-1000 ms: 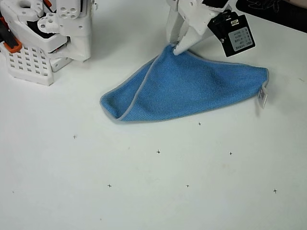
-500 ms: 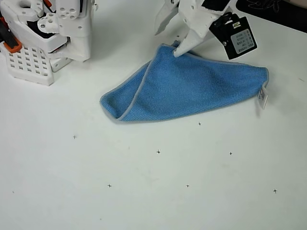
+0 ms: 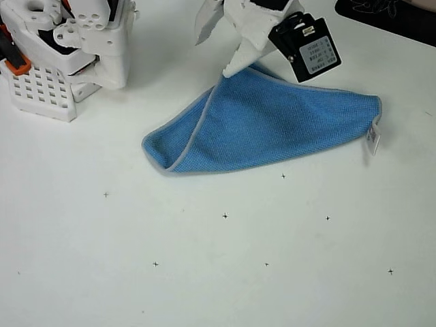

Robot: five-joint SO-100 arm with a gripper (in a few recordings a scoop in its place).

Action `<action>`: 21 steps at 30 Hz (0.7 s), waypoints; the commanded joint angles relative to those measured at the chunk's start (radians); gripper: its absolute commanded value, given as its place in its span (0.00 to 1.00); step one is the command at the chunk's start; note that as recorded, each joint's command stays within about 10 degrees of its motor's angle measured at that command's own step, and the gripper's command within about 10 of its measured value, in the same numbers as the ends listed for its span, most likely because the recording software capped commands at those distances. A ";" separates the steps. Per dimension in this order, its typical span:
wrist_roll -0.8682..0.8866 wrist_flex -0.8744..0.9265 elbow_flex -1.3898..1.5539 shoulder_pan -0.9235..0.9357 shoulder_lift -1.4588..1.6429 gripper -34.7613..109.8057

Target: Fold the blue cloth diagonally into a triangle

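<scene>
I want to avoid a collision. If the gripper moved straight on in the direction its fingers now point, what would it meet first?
Probably the top corner of the blue cloth. In the overhead view the open gripper points down and left, one fingertip just at that corner. Height is unclear; it might instead reach the white table beside it.

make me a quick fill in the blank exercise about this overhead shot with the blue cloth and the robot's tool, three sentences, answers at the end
1. The blue cloth lies folded into a rough ____ shape.
2. The small white tag sits at the cloth's ____ corner in the overhead view.
3. The tool, near the cloth's top corner, has its fingers ____ and holds nothing.

Answers: triangle; right; open
</scene>
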 commanded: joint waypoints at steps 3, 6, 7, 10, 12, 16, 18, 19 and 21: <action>-0.032 0.034 0.055 0.040 0.173 0.45; -0.040 0.034 0.097 0.051 0.212 0.45; -0.041 0.034 0.106 0.054 0.221 0.45; -0.051 0.031 0.130 0.064 0.242 0.45; -0.060 0.031 0.146 0.074 0.256 0.45; -0.087 0.031 0.173 0.100 0.285 0.45; -0.094 0.029 0.198 0.109 0.314 0.45; -0.097 0.028 0.213 0.114 0.333 0.45; -0.098 0.023 0.241 0.121 0.364 0.45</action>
